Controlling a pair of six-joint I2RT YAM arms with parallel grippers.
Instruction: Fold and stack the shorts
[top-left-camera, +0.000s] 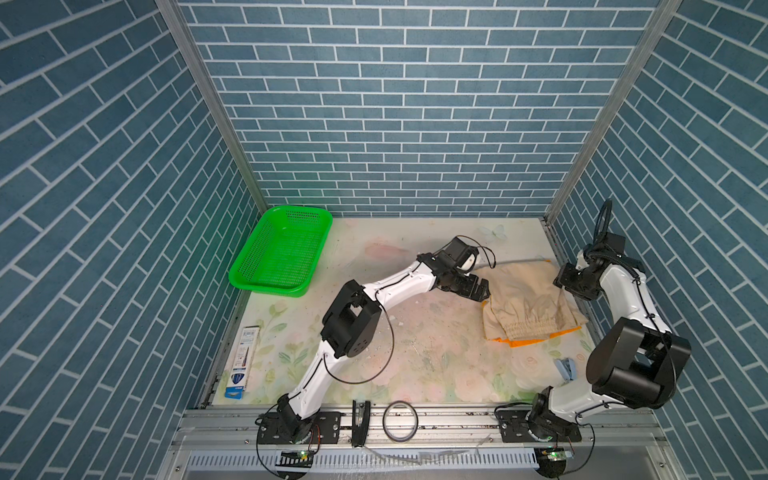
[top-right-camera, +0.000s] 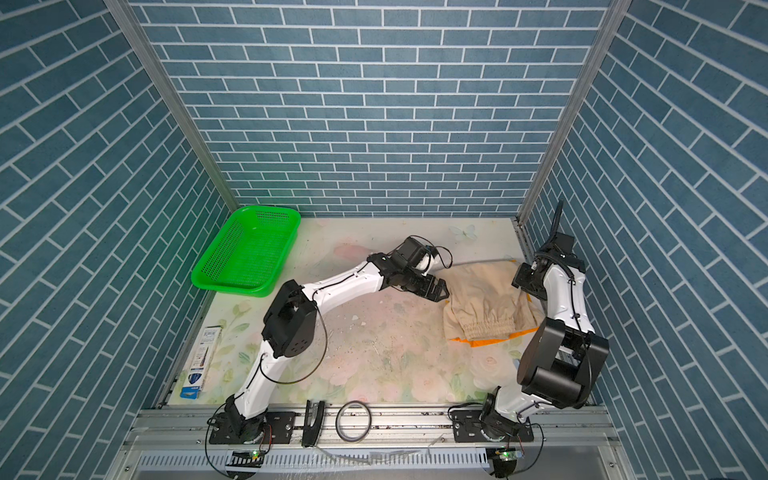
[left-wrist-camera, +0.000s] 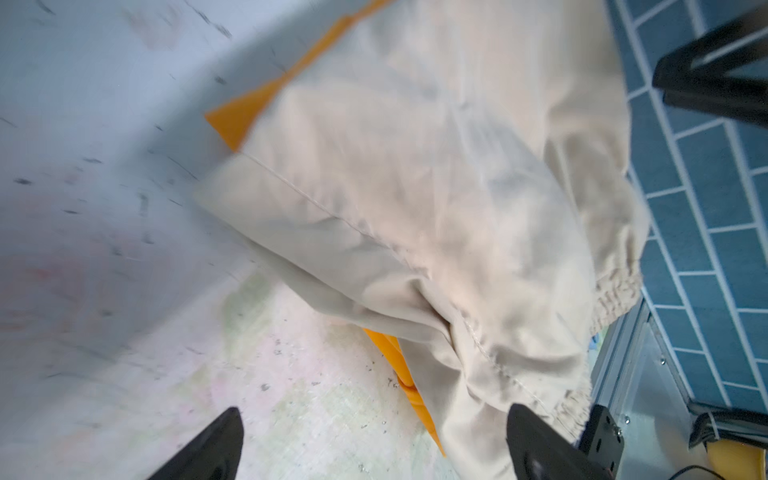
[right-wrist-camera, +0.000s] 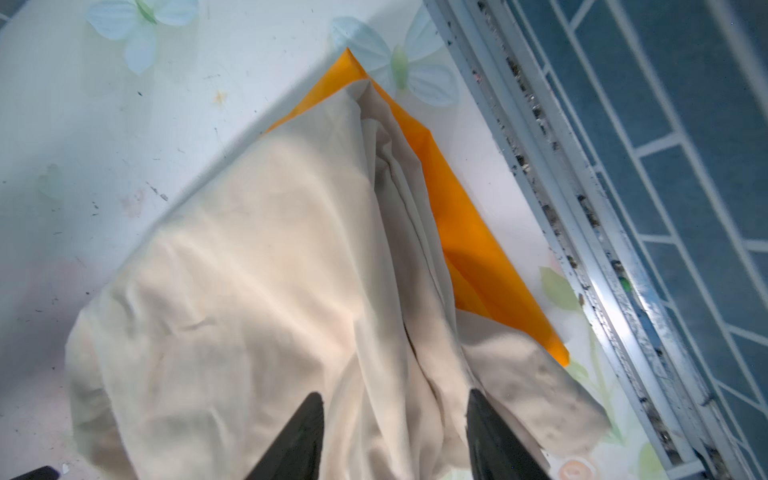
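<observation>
Beige shorts (top-left-camera: 532, 299) just beside left gripper (top-left-camera: 483, 291)

Orange shorts (top-left-camera: 525, 343) were mostly hidden under beige shorts (top-left-camera: 528, 299), bench (left-wrist-camera: 83, 166) blurred in left wrist view, left gripper (left-wrist-camera: 374, 411) and right gripper (right-wrist-camera: 395, 392) cropped by frame edges

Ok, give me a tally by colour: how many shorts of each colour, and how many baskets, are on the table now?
Beige shorts: 1, lying on top of the orange pair
Orange shorts: 1
Green basket: 1, nothing in it
Total: 3
</observation>
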